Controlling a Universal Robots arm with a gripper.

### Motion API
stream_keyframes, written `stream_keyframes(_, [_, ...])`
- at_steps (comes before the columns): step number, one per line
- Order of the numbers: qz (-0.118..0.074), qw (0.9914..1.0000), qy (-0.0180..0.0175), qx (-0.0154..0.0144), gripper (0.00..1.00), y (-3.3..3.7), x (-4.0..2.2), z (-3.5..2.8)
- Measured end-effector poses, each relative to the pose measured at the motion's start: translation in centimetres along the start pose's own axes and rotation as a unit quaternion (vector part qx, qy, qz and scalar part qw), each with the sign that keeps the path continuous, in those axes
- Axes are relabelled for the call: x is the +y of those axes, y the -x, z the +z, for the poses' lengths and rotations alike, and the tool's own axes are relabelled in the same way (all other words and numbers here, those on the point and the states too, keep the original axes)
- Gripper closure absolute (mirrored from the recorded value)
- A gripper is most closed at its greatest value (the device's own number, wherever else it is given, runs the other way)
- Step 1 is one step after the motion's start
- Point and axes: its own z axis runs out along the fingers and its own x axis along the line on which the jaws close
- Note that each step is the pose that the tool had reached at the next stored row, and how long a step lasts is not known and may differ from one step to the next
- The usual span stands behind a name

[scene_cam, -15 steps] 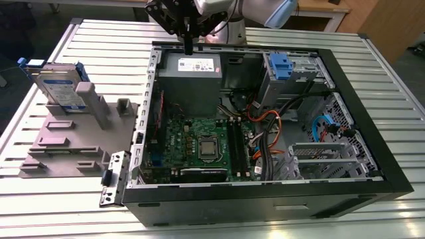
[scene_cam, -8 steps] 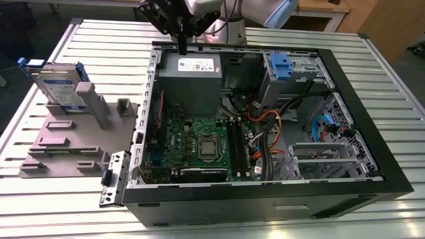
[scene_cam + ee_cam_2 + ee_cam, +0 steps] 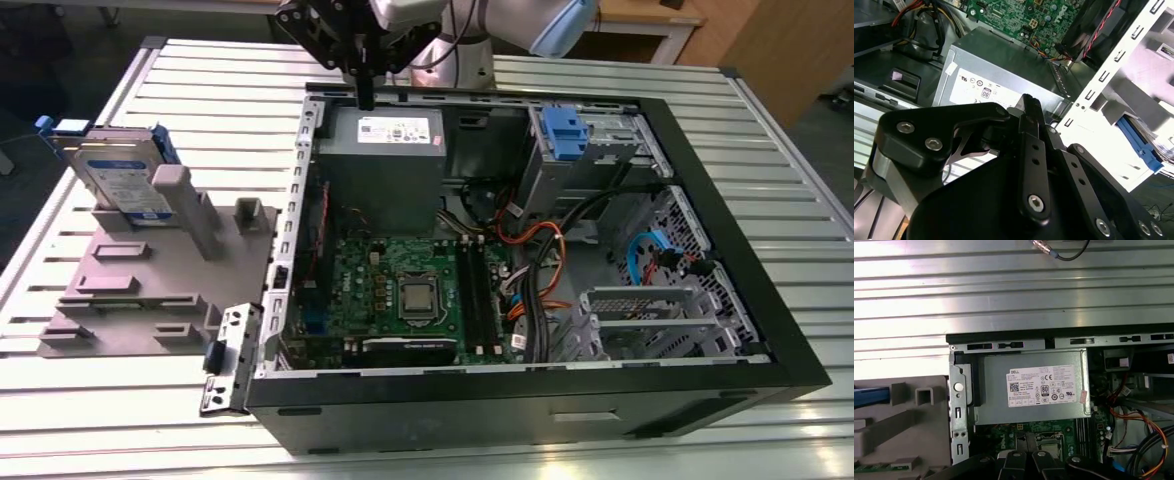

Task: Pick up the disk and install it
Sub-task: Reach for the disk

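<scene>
Tool (image 3: pixel 363 98) at upper centre of the exterior view, over the grey power-supply box (image 3: pixel 380 165) inside the open computer case (image 3: pixel 747 300). Fingers pressed together, nothing between them. Disk (image 3: pixel 123 180) stands upright in a grey fixture (image 3: pixel 120 290) on the desk (image 3: pixel 80 420), at the exterior view's left, well apart from the tool.

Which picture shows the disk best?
The exterior view: the disk stands upright in the grey holder, label and blue rails showing. The second wrist view catches a blue rail; the first wrist view a blue sliver, likely the same.
</scene>
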Motion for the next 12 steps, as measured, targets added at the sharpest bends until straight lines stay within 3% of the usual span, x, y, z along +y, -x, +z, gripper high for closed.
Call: stream_keyframes(12, [0.0, 1.0, 0.0, 0.0, 0.89, -0.41, -0.03, -0.01])
